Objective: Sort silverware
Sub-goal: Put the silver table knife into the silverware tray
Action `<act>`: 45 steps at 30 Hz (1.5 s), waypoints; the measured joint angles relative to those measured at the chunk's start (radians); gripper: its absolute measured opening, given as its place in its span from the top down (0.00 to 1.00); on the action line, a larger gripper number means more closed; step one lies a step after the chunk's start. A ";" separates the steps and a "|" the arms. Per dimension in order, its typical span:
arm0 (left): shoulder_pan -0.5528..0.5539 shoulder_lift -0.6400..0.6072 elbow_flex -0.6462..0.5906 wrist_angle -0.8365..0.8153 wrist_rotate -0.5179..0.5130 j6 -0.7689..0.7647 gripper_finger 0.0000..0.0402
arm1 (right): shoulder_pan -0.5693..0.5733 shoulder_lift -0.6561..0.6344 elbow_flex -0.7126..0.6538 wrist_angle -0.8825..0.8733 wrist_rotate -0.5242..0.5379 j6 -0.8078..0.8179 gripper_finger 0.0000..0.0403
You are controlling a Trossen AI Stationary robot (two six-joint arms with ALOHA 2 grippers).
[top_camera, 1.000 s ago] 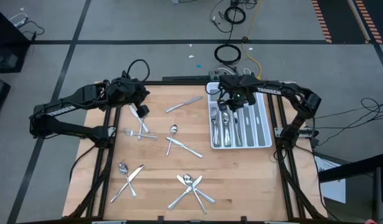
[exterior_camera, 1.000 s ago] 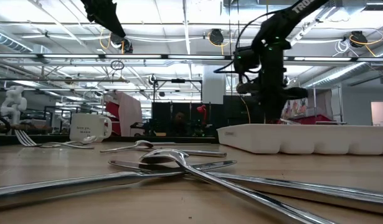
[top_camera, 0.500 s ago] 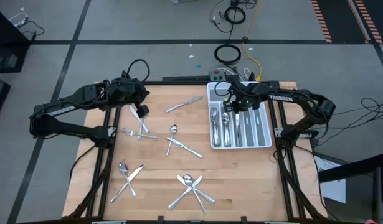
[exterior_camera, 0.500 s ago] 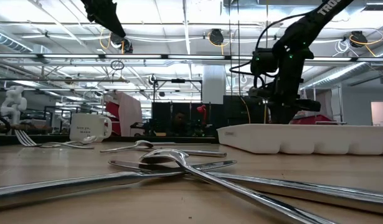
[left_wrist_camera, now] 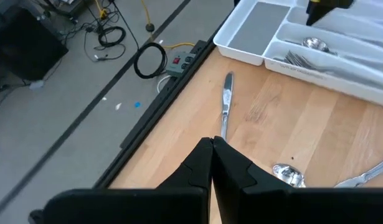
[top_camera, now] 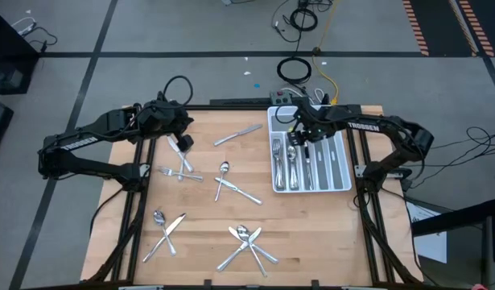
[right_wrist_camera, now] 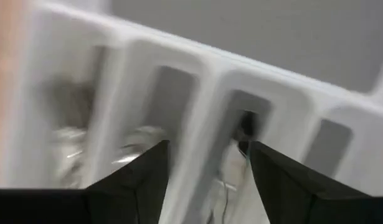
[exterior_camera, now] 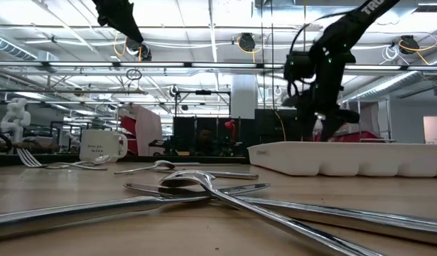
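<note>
Silverware lies loose on the wooden table: a knife (top_camera: 237,134) at the far middle, a fork (top_camera: 176,172) at the left, and crossed pieces (top_camera: 231,187) (top_camera: 165,227) (top_camera: 249,242) nearer the front. More silverware (top_camera: 291,161) lies in the white divided tray (top_camera: 344,187) at the far right. My right gripper (right_wrist_camera: 207,177) hangs open over the tray's compartments (right_wrist_camera: 241,112), pointing steeply down, with nothing between its fingers. My left gripper (left_wrist_camera: 211,158) is shut and empty, raised above the table's far left (top_camera: 179,138).
A white mug (exterior_camera: 103,146) stands at the far left of the table. Black frame rails run along both sides of the table (top_camera: 134,201). Cables and a power strip (left_wrist_camera: 179,62) lie on the floor beyond the far edge.
My right gripper has shifted a little toward the table's right edge over the tray, tipped less steeply downward, and opened its fingers. My left arm has kept still.
</note>
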 joint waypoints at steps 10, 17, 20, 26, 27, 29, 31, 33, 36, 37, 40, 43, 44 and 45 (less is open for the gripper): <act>0.000 0.086 0.000 0.120 -0.006 -0.084 0.97 | 0.034 -0.101 0.242 -0.050 0.000 -0.221 0.49; 0.019 0.308 0.000 0.185 -0.014 -0.087 0.97 | 0.051 -0.106 0.358 -0.065 0.035 -0.328 0.48; 0.052 0.419 0.000 0.183 0.004 -0.086 0.97 | 0.051 -0.106 0.360 -0.071 0.034 -0.351 0.47; 0.165 0.606 0.000 0.220 0.253 0.002 0.97 | 0.051 -0.106 0.360 -0.137 0.033 -0.417 0.47; 0.183 0.628 0.000 0.225 0.300 0.022 0.97 | 0.051 -0.106 0.360 -0.151 0.033 -0.428 0.47; 0.217 0.665 0.000 0.226 0.365 0.048 0.97 | 0.051 -0.106 0.360 -0.173 0.032 -0.447 0.47; 0.248 0.688 0.000 0.229 0.431 0.049 0.96 | 0.051 -0.106 0.360 -0.195 0.032 -0.466 0.47; 0.276 0.701 0.003 0.239 0.505 0.046 0.93 | 0.051 -0.106 0.360 -0.212 0.032 -0.481 0.47; 0.296 0.712 0.036 0.240 0.555 0.052 0.86 | 0.051 -0.106 0.360 -0.233 0.033 -0.509 0.47; 0.298 0.713 0.050 0.240 0.555 0.065 0.83 | 0.050 -0.106 0.360 -0.237 0.034 -0.521 0.47; 0.300 0.714 0.091 0.257 0.536 0.107 0.73 | 0.050 -0.106 0.360 -0.244 0.035 -0.551 0.47; 0.305 0.730 0.125 0.305 0.486 0.102 0.63 | 0.050 -0.106 0.360 -0.243 0.035 -0.576 0.47; 0.308 0.742 0.139 0.301 0.466 0.101 0.60 | 0.050 -0.106 0.360 -0.243 0.035 -0.582 0.47; 0.313 0.757 0.151 0.289 0.462 0.101 0.57 | 0.050 -0.106 0.360 -0.243 0.035 -0.590 0.47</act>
